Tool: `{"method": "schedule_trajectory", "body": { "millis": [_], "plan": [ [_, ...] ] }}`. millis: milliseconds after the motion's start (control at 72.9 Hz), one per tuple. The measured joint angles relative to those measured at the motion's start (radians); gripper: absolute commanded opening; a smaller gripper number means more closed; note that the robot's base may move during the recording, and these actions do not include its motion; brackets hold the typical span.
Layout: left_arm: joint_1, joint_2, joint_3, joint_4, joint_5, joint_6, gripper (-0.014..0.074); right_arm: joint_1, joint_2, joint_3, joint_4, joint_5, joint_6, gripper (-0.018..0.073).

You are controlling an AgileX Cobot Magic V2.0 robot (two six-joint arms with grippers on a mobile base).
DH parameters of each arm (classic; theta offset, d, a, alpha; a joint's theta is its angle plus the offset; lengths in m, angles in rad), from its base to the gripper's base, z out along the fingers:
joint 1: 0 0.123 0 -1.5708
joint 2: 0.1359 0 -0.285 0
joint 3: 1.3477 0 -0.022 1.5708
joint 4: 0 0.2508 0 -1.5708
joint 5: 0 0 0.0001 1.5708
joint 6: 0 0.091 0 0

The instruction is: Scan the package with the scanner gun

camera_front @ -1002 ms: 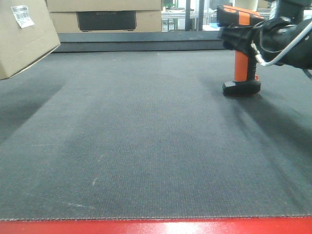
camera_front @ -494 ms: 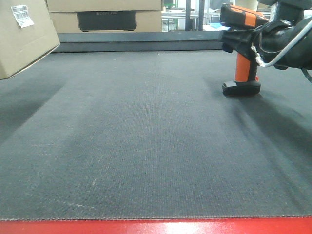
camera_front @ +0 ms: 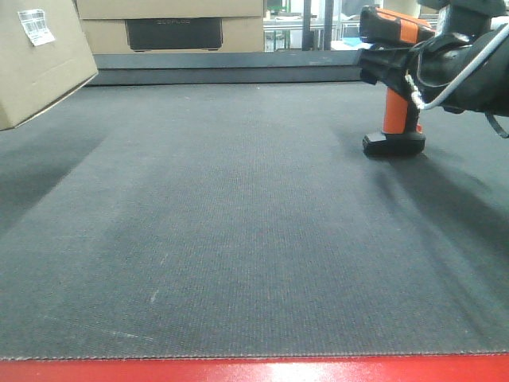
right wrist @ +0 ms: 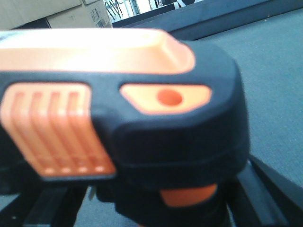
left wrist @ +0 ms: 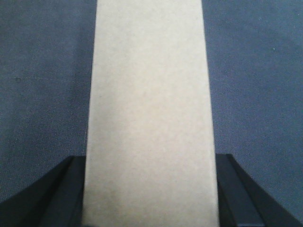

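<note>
At the far left edge of the worktop (camera_front: 238, 239) I see the package (camera_front: 36, 72), a plain brown cardboard box. It is tilted, its low corner over the dark mat and a soft shadow lying under it. A small white barcode label (camera_front: 36, 25) sits on the face turned toward the front camera, near the top.

The left gripper (left wrist: 150, 194) does not show in the front view. On the left wrist camera its two dark fingers (left wrist: 52, 194) stand one on each side of the box. They are pressed against the long cardboard walls, so this claw is clamped on the package, which fills the middle of that view over the grey mat.

Along the far edge, left of centre, larger cardboard boxes (camera_front: 171, 9) are stacked, one with a dark rectangular panel (camera_front: 173, 33). The broad middle of the worktop is bare dark fabric down to the red front edge (camera_front: 254, 370).

Toward the far right corner the scanner gun (camera_front: 394, 111) stands upright, its flat black base on the mat, the orange handle rising to the black and orange head. The right gripper (camera_front: 387, 70) reaches in from the right edge and closes around the top of the handle, just under the head. A white cable (camera_front: 445, 89) loops along the arm. On the right wrist camera the head fills the frame, blurred, with dark finger bars low on either side.
</note>
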Motion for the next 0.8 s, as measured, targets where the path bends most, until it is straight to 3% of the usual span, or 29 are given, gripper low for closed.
{"method": "schedule_trajectory", "body": {
  "millis": [69, 178, 494, 796],
  "plan": [
    [0.000, 0.000, 0.000, 0.000, 0.000, 0.000, -0.0111, 0.002, 0.000, 0.000, 0.000, -0.005, -0.002, 0.0442],
    [0.000, 0.000, 0.000, 0.000, 0.000, 0.000, -0.0111, 0.002, 0.000, 0.000, 0.004, -0.007, -0.002, 0.0329],
    [0.000, 0.000, 0.000, -0.043, 0.000, -0.026, -0.0111, 0.002, 0.000, 0.000, 0.006, -0.009, -0.066, -0.0169],
    [-0.079, 0.081, -0.051, -0.080, -0.016, -0.054, -0.0111, 0.004, -0.092, 0.002, 0.004, 0.037, -0.365, -0.0168]
  ]
}}
